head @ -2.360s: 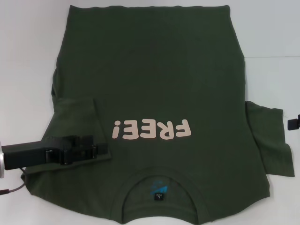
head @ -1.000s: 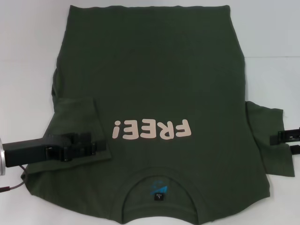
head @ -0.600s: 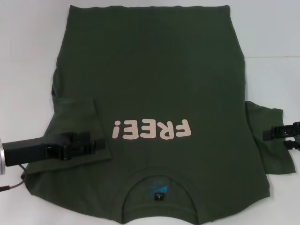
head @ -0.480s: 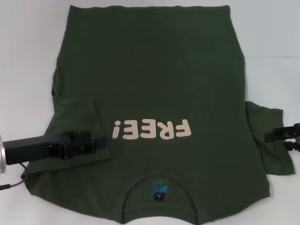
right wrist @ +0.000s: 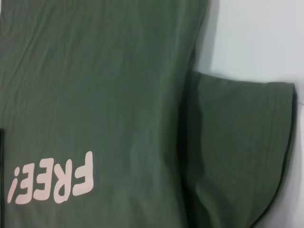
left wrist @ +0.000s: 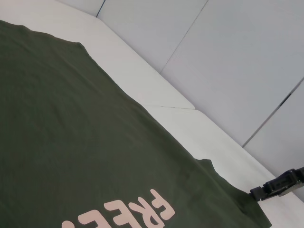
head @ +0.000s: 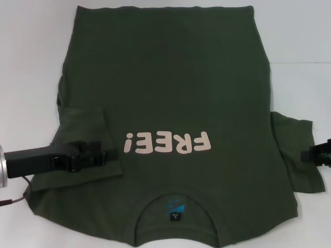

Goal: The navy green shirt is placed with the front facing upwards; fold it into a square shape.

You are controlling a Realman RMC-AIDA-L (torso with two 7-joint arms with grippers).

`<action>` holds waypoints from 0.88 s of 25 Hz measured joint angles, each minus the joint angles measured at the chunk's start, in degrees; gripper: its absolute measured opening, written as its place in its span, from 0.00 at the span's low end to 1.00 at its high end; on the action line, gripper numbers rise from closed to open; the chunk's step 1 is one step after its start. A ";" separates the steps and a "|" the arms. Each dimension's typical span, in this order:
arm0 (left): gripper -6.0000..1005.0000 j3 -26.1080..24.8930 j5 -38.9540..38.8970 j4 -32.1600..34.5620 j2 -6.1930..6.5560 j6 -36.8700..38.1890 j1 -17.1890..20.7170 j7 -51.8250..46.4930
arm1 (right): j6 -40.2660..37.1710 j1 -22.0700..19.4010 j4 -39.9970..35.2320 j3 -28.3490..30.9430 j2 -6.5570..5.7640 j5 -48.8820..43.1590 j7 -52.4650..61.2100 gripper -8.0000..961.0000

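The navy green shirt lies flat and front up on the white table, its collar nearest me and the pink "FREE!" lettering upside down. Its left sleeve is folded inward onto the body. My left gripper hovers over the lower edge of that folded sleeve. The right sleeve still spreads outward. My right gripper sits closed at that sleeve's outer edge with nothing between its fingers. The left wrist view shows the shirt and the right gripper far off. The right wrist view shows the shirt and the spread sleeve.
The white table shows bare on both sides of the shirt and beyond its hem. A cable trails from the left arm near the table's front left. A seam in the surface runs at the right.
The right gripper came in over the right sleeve's edge, then drew back toward the right frame edge. The left gripper shifted slightly away from me over the folded sleeve, which stayed flat.
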 joint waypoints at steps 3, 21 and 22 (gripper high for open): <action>0.76 0.00 0.00 0.00 -0.07 0.00 0.00 0.01 | 0.49 0.07 0.07 -0.18 0.00 -0.08 0.02 0.51; 0.76 0.00 0.00 -0.04 -0.18 0.10 0.24 -0.08 | 2.51 -0.31 0.06 0.29 -0.10 -2.03 -1.61 0.04; 0.76 0.00 0.00 -0.06 -0.20 0.19 0.29 -0.10 | 2.93 -0.40 0.05 0.30 -0.16 -2.03 -1.85 0.04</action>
